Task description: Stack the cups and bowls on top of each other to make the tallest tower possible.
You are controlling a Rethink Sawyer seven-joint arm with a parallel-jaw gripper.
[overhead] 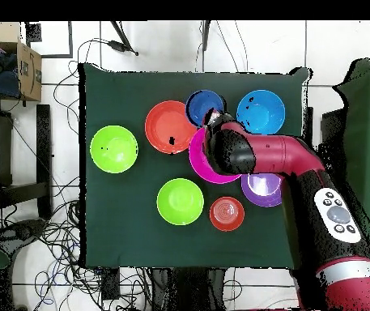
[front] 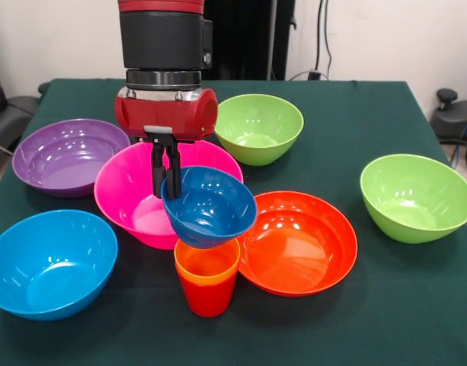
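Note:
My gripper (front: 166, 181) is shut on the far-left rim of the small blue bowl (front: 210, 207), one finger inside and one outside. The bowl hangs tilted directly over the orange cup (front: 207, 261), which is nested in the red cup (front: 208, 297); its base meets the orange rim, and I cannot tell whether they touch. From overhead the blue bowl (overhead: 202, 105) hides both cups, and the arm covers most of the gripper (overhead: 213, 121). The pink bowl (front: 130, 194) stands just behind the gripper.
Large orange-red bowl (front: 298, 240) stands right of the cups. Light blue bowl (front: 50, 263) is front left, purple bowl (front: 65, 156) back left. Lime green bowls (front: 258, 128) (front: 417, 197) stand back centre and right. A small orange-red bowl (overhead: 227, 213) shows only from overhead.

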